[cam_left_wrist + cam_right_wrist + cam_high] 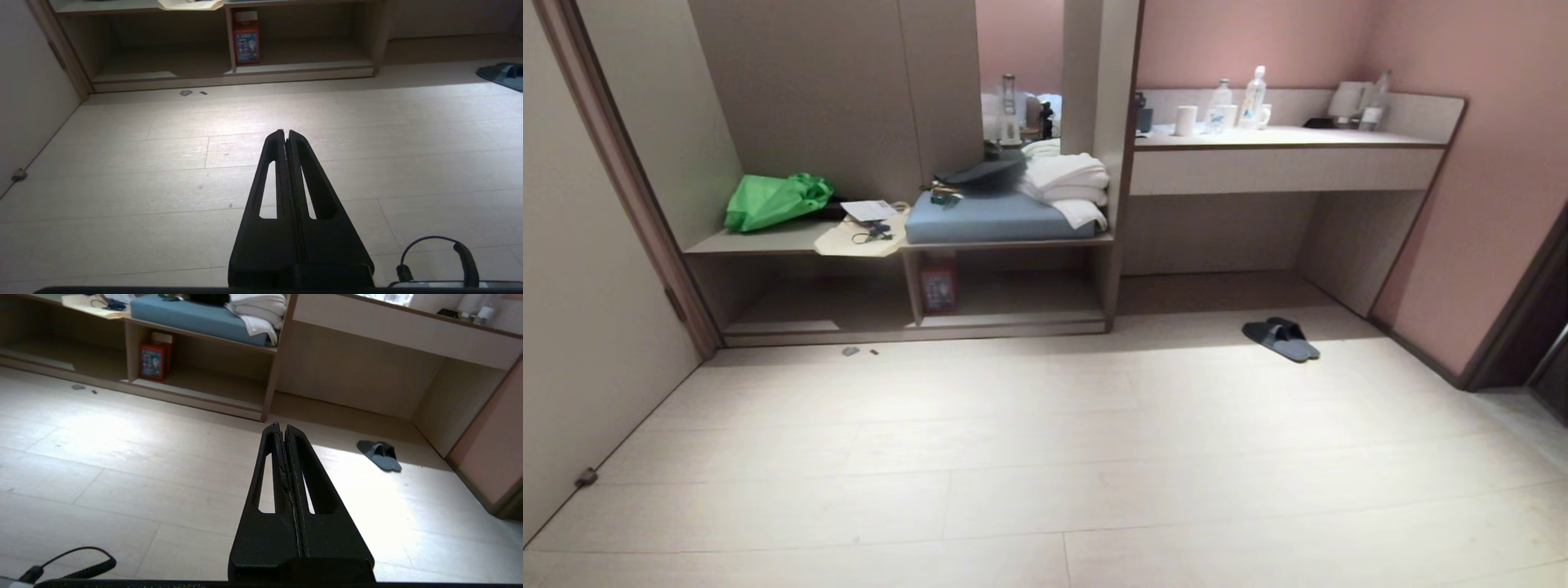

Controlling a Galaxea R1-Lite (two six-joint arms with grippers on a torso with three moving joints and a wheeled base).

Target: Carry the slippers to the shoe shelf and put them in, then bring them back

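Dark slate-grey slippers: one pair, stacked together on the pale wood floor, at two o'clock in the head view, before the desk recess and well apart from the shoe shelf at eleven o'clock. Left claw: fingers pressed together, empty, pointing steeply down at the floor. Right claw: likewise closed, empty, aimed toward the shelf corner.
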